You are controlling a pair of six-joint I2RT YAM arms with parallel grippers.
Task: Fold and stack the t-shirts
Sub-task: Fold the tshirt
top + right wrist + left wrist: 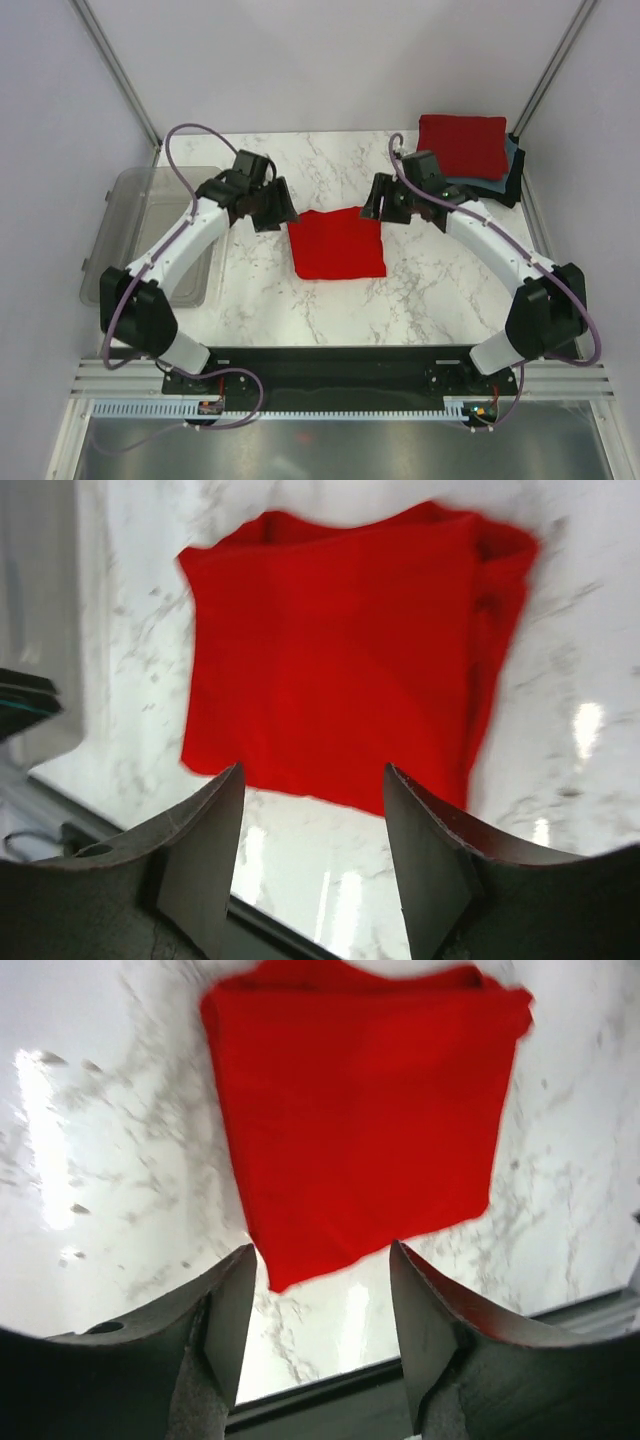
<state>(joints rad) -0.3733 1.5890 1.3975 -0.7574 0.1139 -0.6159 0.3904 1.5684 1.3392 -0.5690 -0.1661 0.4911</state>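
Observation:
A folded bright red t-shirt [337,243] lies flat as a square in the middle of the marble table. My left gripper [272,207] hovers just off its upper left corner, open, nothing between its fingers; the same red t-shirt [365,1110] fills the left wrist view beyond them. My right gripper [381,200] hovers off the upper right corner, also open and empty, with the red t-shirt [340,650] ahead of it. At the back right sits a stack: a folded red t-shirt [462,143] on a grey-blue one [512,152] and a black one [500,190].
A clear grey plastic bin [150,235] stands at the table's left edge, beside my left arm. The table's dark front rail [330,365] runs between the two arm bases. Frame posts rise at the back corners.

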